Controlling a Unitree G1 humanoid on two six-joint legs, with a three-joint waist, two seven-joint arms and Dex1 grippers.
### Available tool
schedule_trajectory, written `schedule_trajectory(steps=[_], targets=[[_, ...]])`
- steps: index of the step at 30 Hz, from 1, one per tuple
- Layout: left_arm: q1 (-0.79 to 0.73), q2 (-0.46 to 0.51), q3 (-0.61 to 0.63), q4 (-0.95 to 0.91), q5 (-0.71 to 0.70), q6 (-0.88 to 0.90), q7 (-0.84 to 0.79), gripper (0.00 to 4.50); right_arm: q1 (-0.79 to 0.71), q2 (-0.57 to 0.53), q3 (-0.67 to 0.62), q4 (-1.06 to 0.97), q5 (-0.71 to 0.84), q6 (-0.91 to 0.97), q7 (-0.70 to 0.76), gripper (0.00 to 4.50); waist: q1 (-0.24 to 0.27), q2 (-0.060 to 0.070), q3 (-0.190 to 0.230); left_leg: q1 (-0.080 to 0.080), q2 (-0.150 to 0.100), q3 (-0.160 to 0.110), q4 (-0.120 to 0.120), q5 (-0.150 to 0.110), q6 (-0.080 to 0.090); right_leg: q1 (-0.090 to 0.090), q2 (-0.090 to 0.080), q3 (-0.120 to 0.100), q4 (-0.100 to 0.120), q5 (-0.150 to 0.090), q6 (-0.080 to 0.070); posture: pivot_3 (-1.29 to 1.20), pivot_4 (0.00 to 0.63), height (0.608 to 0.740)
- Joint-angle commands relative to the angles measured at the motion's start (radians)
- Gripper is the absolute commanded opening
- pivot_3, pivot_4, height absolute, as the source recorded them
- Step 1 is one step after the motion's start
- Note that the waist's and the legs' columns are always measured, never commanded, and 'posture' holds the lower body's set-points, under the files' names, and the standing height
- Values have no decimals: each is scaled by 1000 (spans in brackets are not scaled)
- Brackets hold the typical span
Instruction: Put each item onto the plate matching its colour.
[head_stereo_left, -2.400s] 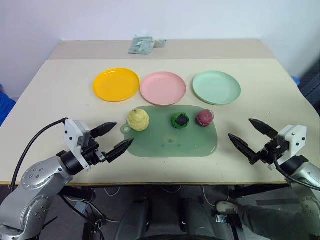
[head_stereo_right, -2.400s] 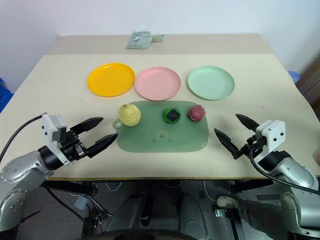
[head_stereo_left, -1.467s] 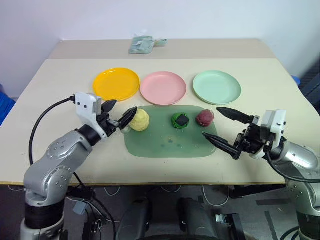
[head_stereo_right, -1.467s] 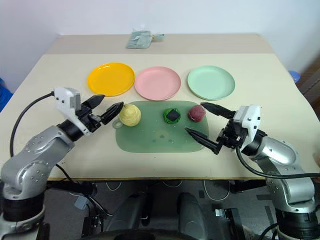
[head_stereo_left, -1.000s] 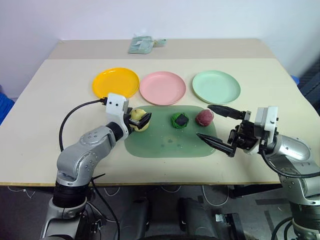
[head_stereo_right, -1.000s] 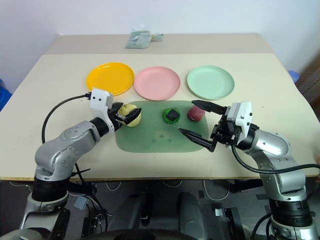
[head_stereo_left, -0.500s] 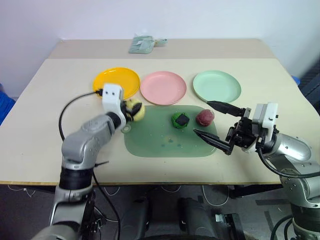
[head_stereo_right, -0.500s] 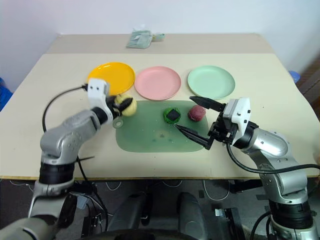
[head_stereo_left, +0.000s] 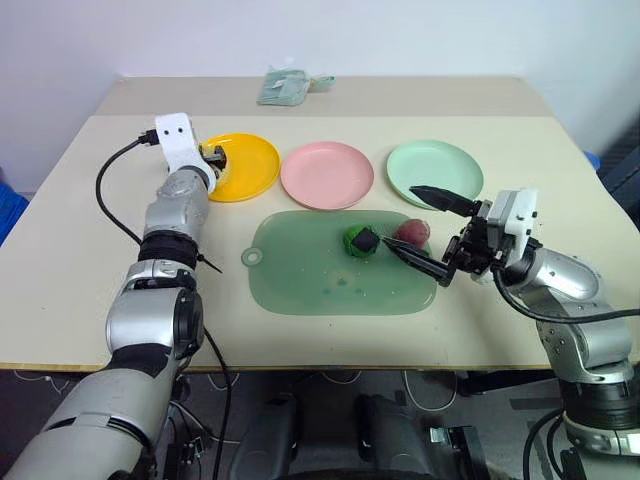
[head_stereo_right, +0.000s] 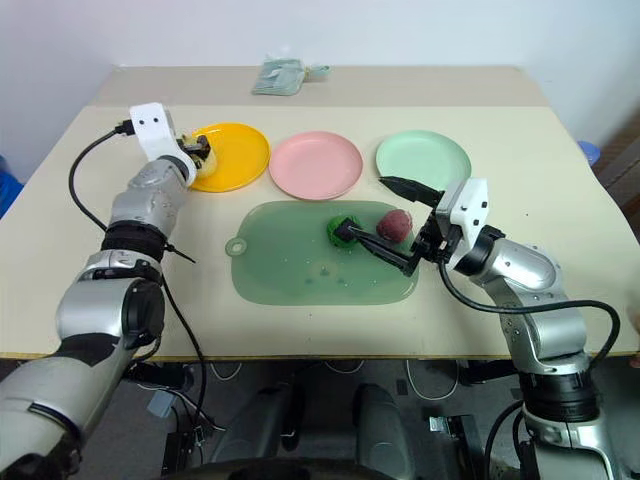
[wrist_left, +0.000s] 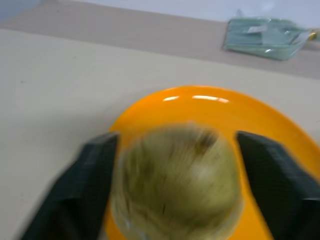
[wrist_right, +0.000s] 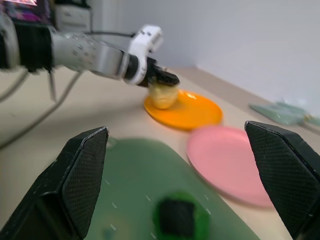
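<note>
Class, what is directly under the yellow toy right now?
The orange plate lies under the yellow toy, between the left gripper fingers. Whether the toy touches the plate is hidden.

Three round plates stand in a row on the far side: the orange-yellow plate (head_stereo_left: 240, 166) on the left, the pink plate (head_stereo_left: 326, 175) in the middle, the mint green plate (head_stereo_left: 434, 173) on the right. The pale yellow pear (wrist_left: 176, 180) sits over the orange-yellow plate's near left edge. Nearer, the dark green lump (head_stereo_left: 361, 240) and the maroon ball (head_stereo_left: 412, 232) lie side by side, just apart.
</note>
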Motion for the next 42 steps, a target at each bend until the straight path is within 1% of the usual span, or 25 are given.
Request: schedule_trajectory(steps=[1, 4, 5, 7, 10, 12, 14, 16, 18, 19, 21, 25, 28, 32, 36, 41, 42], targets=[[-43, 1, 32, 38, -4, -110, -42, 4468, -14, 12, 3, 19, -23, -54, 17, 4500, -1, 0, 0, 0, 0, 0, 0, 0, 0, 0, 0, 0, 0, 0, 0, 0, 150, 740], [-18, -1, 42, -6, -15, -140, -76, 4468, -18, 15, 17, 30, -35, -50, 21, 4500, -1, 0, 0, 0, 0, 0, 0, 0, 0, -1, 0, 0, 1, 0, 0, 0, 150, 740], [17, -13, 57, -72, -46, -158, -125, 4468, -25, 14, 29, 30, -41, -37, 20, 4500, -2, 0, 0, 0, 0, 0, 0, 0, 0, -1, 0, 0, 1, 0, 0, 0, 150, 740], [138, -14, 33, -278, -74, -158, -257, 4468, -43, 12, 56, 23, -49, -2, 15, 4500, -6, 0, 0, 0, 0, 0, -1, 0, 0, -1, 0, 1, 1, 0, 0, 0, 150, 740], [365, 19, 5, -678, -171, 11, -408, 4468, -95, 11, 98, 33, -105, 52, -37, 4500, -23, 1, 0, 0, 0, 2, -1, 0, 0, -3, -2, 4, 2, 0, -1, 0, 150, 740], [534, 84, -24, -945, -228, 92, -528, 4468, -139, 13, 126, 45, -127, 98, -55, 4500, -35, 1, 0, 0, 0, 2, -2, 0, 0, -4, -3, 6, 2, 0, -1, 0, 150, 740], [692, 176, -39, -1145, -267, 135, -654, 4468, -175, 11, 155, 61, -151, 123, -53, 4500, -36, 1, 0, 0, 1, 3, -2, 0, 0, -5, -2, 9, 3, 0, -1, 0, 150, 740], [825, 266, -38, -1289, -324, 185, -772, 4468, -204, -4, 186, 75, -177, 149, -35, 4500, -30, 1, 0, 0, 2, 3, -3, 0, -1, -5, -2, 9, 3, 0, -2, 0, 150, 740], [917, 326, -14, -1379, -387, 230, -847, 4468, -233, -12, 213, 95, -204, 155, -17, 4500, -21, 2, -1, 0, 2, 3, -3, 0, -1, -5, -2, 9, 2, 0, -4, 0, 150, 740], [955, 354, -3, -1411, -409, 240, -881, 4468, -248, -16, 227, 104, -210, 159, 1, 4500, -15, 2, -1, 0, 2, 3, -3, 0, -1, -4, -3, 9, 0, -1, -7, 0, 150, 740], [1018, 407, 20, -1461, -435, 251, -946, 4468, -286, -22, 259, 129, -230, 161, 38, 4500, -9, 2, -1, 0, 2, 3, -2, -1, 0, -3, -3, 8, -2, -1, -8, 0, 150, 740], [1057, 438, 33, -1516, -457, 269, -974, 4468, -359, -15, 320, 208, -281, 151, 94, 4500, -3, 2, -1, 0, 2, 3, -1, -1, 0, -3, -3, 8, -2, -1, -8, 0, 150, 740], [1070, 433, 25, -1552, -454, 273, -960, 4468, -396, -8, 354, 260, -321, 132, 119, 4500, -3, 2, -1, 0, 2, 3, -2, -1, 0, -3, -3, 8, -2, -1, -8, 0, 150, 740], [1099, 400, 23, -1618, -465, 286, -912, 4468, -439, -2, 409, 334, -407, 77, 138, 4500, -5, 2, -1, 0, 2, 4, -2, -1, 0, -3, -2, 8, -2, -1, -8, 0, 150, 740], [1149, 386, 25, -1649, -439, 270, -893, 4468, -484, 12, 458, 428, -498, 25, 129, 4500, -9, 2, -1, 0, 2, 4, -2, -1, 0, -4, -2, 8, -2, -1, -8, 0, 150, 740], [1180, 379, 24, -1667, -428, 256, -881, 4468, -518, 32, 464, 492, -544, -4, 134, 4500, -9, 2, -1, 0, 2, 4, -2, -1, 0, -3, -1, 7, -2, -1, -8, 0, 150, 740], [1184, 377, 26, -1667, -427, 253, -880, 4491, -522, 35, 462, 499, -548, -6, 136, 4237, -9, 2, -1, 0, 2, 4, -2, -1, 0, -3, -1, 7, -2, -1, -8, 0, 150, 740]])
